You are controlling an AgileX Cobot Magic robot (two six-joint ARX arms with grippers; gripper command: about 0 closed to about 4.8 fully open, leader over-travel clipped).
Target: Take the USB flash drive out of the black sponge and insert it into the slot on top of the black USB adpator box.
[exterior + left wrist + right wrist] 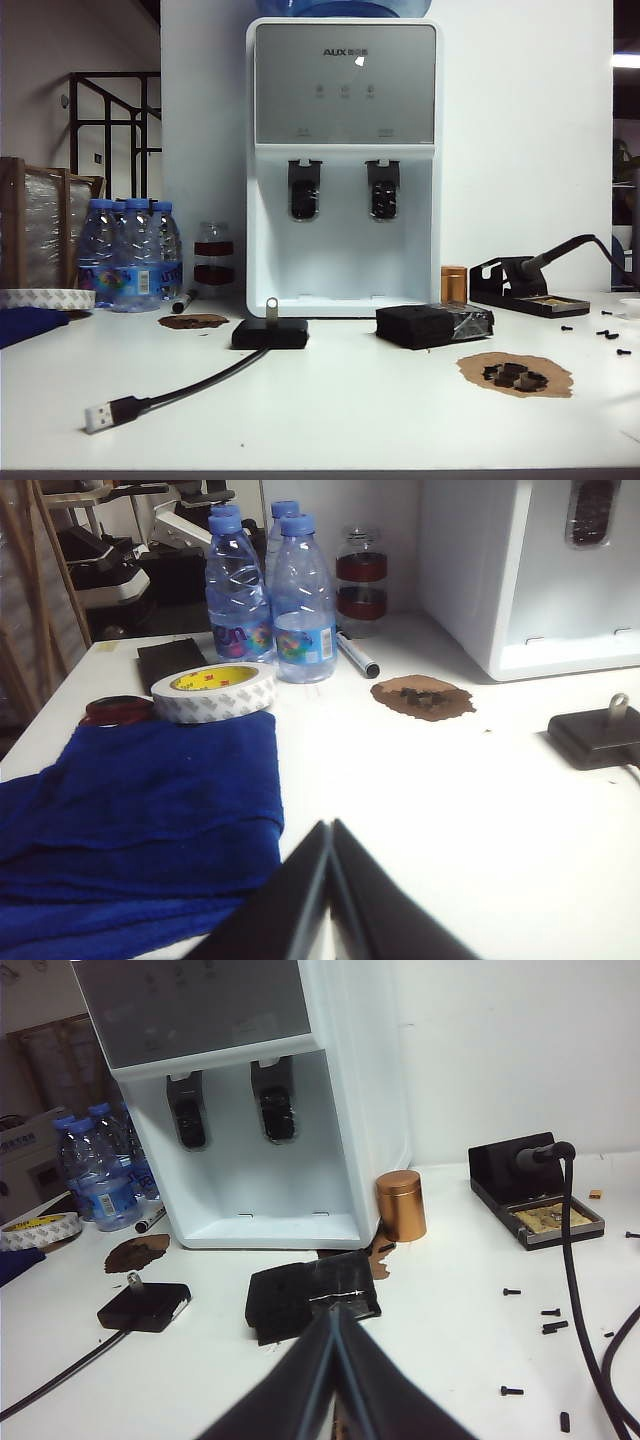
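Neither arm shows in the exterior view; both sit pulled back out of its sight. The left hand appears only in its own wrist camera: two dark fingers pressed together into a narrow wedge, tips meeting, nothing between them. The right hand looks the same, its fingers closed tip to tip and empty, raised above the worktop, pointing forward.

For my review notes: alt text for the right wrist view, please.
The shut right gripper hangs above the table in front of the black sponge. Beside the sponge, the USB flash drive stands in the black adaptor box, before a white water dispenser.
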